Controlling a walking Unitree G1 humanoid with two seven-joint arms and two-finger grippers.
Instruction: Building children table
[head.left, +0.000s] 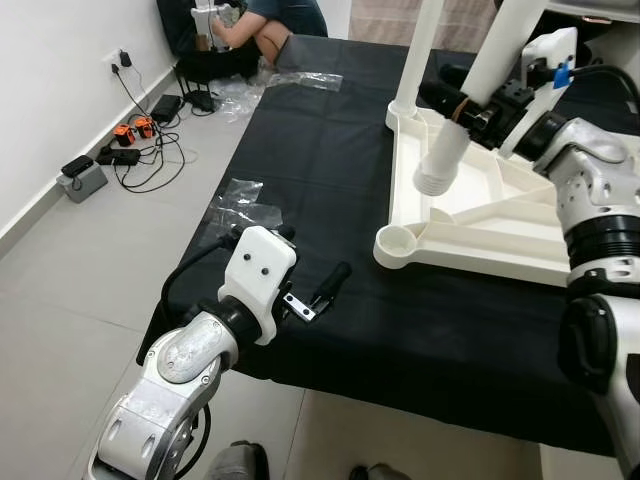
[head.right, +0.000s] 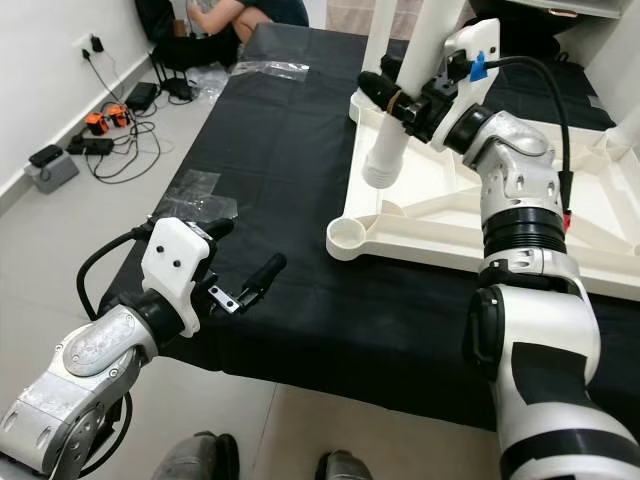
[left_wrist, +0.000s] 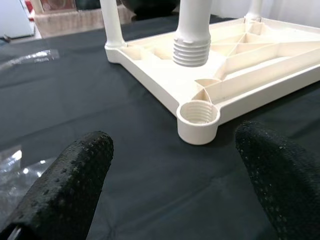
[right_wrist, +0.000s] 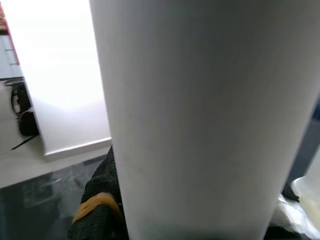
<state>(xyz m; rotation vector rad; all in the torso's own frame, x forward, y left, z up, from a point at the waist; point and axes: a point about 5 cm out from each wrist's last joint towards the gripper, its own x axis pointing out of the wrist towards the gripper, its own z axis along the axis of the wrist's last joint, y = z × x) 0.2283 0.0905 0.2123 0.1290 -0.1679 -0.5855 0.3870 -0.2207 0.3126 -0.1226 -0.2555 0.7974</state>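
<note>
An upturned white table top (head.left: 520, 215) lies on the black cloth, its threaded corner socket (head.left: 400, 243) empty and facing up. My right gripper (head.left: 465, 105) is shut on a white table leg (head.left: 470, 95), held tilted with its threaded end (head.left: 437, 178) hanging a little above and behind that socket (left_wrist: 198, 114). In the right wrist view the leg (right_wrist: 200, 115) sits against a black finger (right_wrist: 100, 210). A second leg (head.left: 415, 60) stands upright in the far corner. My left gripper (head.left: 312, 255) hovers open near the cloth's front left edge, nothing between its fingers (left_wrist: 75, 185).
A person (head.left: 270, 25) crouches on the floor beyond the table's far left corner. Cables and chargers (head.left: 130, 140) lie along the left wall. Clear plastic bags (head.left: 245, 205) rest at the cloth's left edge, with another bag (head.left: 300, 80) farther back.
</note>
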